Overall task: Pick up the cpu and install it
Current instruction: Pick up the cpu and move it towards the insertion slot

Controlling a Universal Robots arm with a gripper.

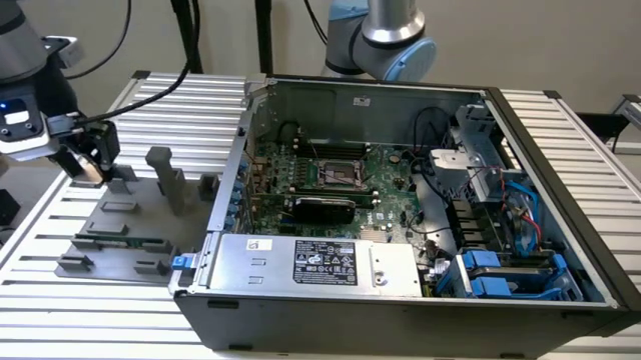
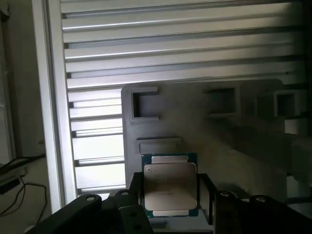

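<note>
Pinching the cpu (image 2: pixel 169 189) by two opposite side edges, the claw (image 1: pixel 86 174) is closed on it over a back corner of the grey tray (image 1: pixel 110 259), near the edge of the bench (image 1: pixel 40 309) on the exterior view's left (a light, stiff chip, probably fragile underneath, so edges suit it).

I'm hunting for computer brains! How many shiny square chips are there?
1. The cpu is held in the gripper, above the grey tray beside the computer case. More could be hidden.
</note>
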